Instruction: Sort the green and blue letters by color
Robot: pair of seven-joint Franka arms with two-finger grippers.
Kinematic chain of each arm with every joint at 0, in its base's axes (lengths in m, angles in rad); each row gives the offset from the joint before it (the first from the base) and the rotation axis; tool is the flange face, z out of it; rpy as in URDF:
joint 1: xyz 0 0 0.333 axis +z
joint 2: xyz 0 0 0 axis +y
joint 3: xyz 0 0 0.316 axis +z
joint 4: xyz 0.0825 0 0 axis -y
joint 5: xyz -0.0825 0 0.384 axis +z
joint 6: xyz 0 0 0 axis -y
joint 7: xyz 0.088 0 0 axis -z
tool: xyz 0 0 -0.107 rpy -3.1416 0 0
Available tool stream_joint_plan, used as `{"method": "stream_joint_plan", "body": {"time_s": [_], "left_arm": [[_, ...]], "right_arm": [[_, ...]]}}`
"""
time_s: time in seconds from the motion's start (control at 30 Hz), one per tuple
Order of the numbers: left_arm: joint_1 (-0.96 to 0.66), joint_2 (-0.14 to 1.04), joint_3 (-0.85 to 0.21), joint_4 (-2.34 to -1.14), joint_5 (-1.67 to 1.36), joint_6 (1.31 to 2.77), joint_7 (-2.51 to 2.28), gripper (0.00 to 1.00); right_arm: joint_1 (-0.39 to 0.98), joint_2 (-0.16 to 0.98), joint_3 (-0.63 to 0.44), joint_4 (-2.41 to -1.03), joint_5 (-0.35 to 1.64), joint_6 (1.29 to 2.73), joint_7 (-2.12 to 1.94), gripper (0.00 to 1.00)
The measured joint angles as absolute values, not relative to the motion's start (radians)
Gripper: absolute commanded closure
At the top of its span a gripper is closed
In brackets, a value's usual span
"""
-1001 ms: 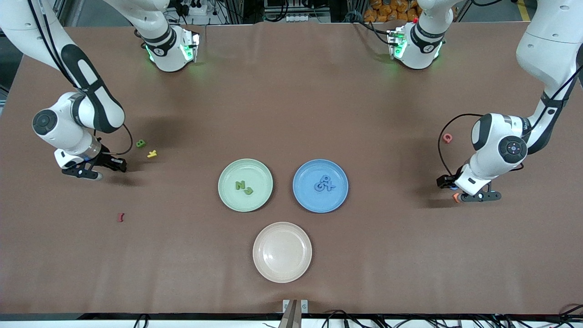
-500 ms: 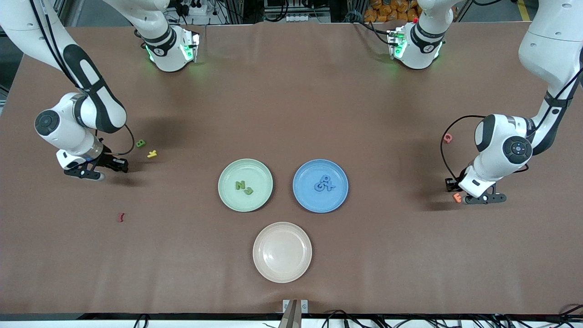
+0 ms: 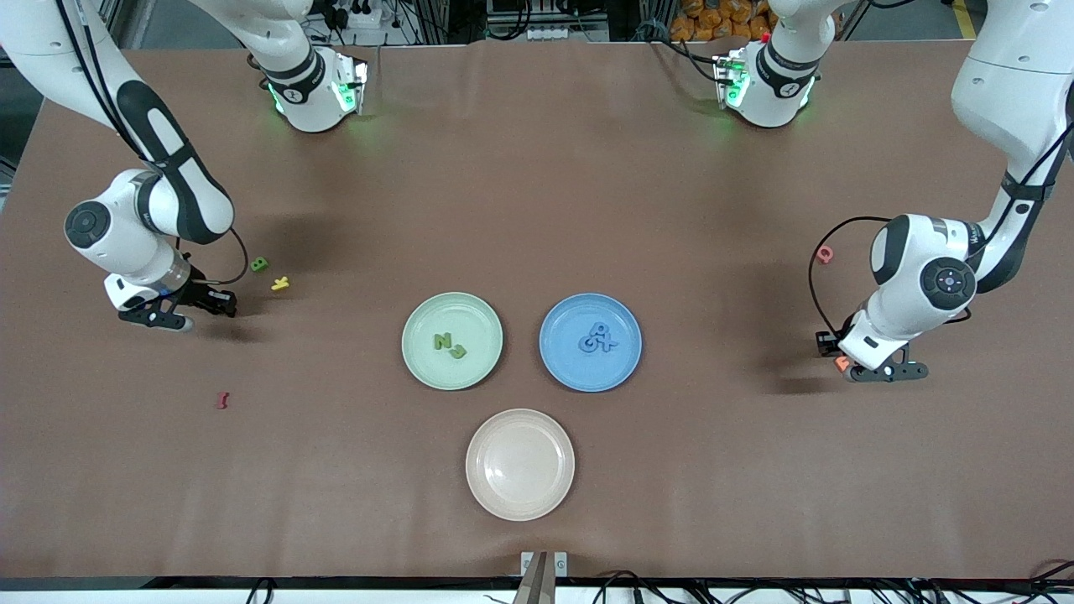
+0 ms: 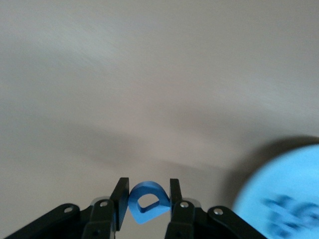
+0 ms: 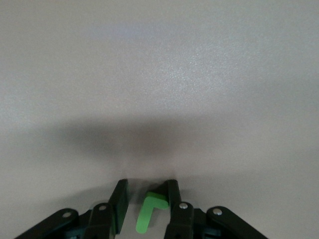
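You see the left gripper (image 4: pixel 145 198) clamped on a blue D (image 4: pixel 145 201) near the orange letter (image 3: pixel 841 362). The right gripper (image 5: pixel 146 199) is open around a green L-shaped letter (image 5: pixel 148 213) near the green B (image 3: pixel 259 264).

brown table (image 3: pixel 537 193), three plates (image 3: pixel 452 341)

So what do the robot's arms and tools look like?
Both arms are fat, shiny white tubes with black bands at the joints. A thin black cable loops beside each wrist, and green lights glow on the bases. The left tool and right tool are black, each with two flat fingers.
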State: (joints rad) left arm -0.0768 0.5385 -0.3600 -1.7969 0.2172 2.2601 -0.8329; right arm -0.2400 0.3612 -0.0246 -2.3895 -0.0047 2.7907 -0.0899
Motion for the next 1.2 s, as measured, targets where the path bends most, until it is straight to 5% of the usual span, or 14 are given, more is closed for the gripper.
{"method": "stream_joint_plan", "body": {"time_s": [0.57,0.73,0.83,0.9,1.07,1.1,1.2], "left_arm": [[-0.276,0.648,-0.357,-1.686,0.178,2.238,-1.124,0.98],[-0.3,0.686,-0.349,-1.642,0.178,2.239,-1.158,0.98],[-0.319,0.708,-0.337,-1.613,0.178,2.239,-1.17,0.95],[-0.332,0.718,-0.326,-1.6,0.178,2.238,-1.175,0.8],[-0.35,0.728,-0.311,-1.589,0.178,2.238,-1.177,0.09],[-0.35,0.728,-0.31,-1.588,0.178,2.238,-1.177,0.01],[-0.35,0.728,-0.308,-1.586,0.178,2.238,-1.177,0.0]], "right_arm": [[-0.241,0.356,-0.025,-2.401,-0.005,2.799,-0.09,0.59],[-0.241,0.355,-0.026,-2.402,-0.005,2.8,-0.09,0.81],[-0.241,0.352,-0.025,-2.404,-0.005,2.8,-0.09,0.87],[-0.241,0.35,-0.025,-2.406,-0.005,2.799,-0.09,0.87],[-0.241,0.349,-0.026,-2.407,-0.005,2.8,-0.09,0.93],[-0.241,0.349,-0.026,-2.407,-0.005,2.8,-0.09,0.93],[-0.241,0.349,-0.026,-2.408,-0.005,2.8,-0.09,0.93]]}}
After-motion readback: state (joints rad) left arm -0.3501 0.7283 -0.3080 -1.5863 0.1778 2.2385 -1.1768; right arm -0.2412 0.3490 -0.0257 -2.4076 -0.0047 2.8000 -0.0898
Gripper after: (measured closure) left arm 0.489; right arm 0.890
